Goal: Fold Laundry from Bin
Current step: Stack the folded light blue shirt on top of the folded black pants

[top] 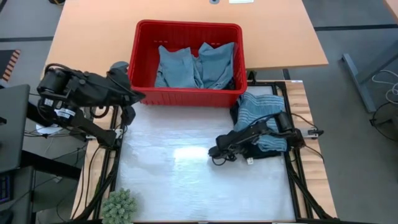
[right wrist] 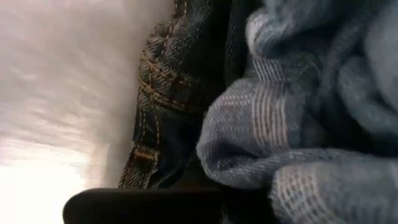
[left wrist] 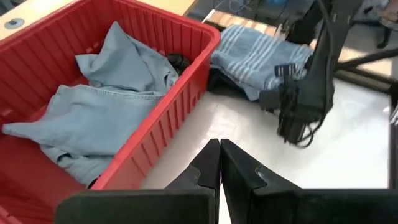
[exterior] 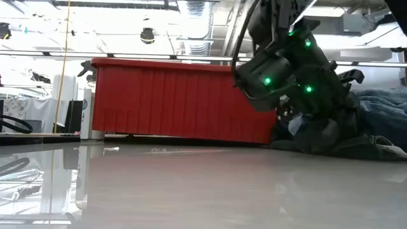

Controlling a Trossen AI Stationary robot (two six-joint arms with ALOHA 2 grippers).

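I see the red bin (top: pixel 186 62) at top centre of the high view, light blue laundry (top: pixel 196 65) inside. A striped grey-blue garment (top: pixel 261 112) lies on a dark one (top: pixel 245 148) on the table (top: pixel 186 174), right of the bin's lower corner. Right hand (top: pixel 214 151) sits low at centre-right, closed; whether it pinches cloth I can't tell. Left hand (left wrist: pixel 219 163) hangs closed and empty beside the bin's left wall.

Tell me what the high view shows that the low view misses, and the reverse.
Only the high view shows the light blue garments inside the bin, the left end effector beside it, and a plant. Only the low view shows the ceiling lights behind. Both show the bin, the right arm and the striped cloth.
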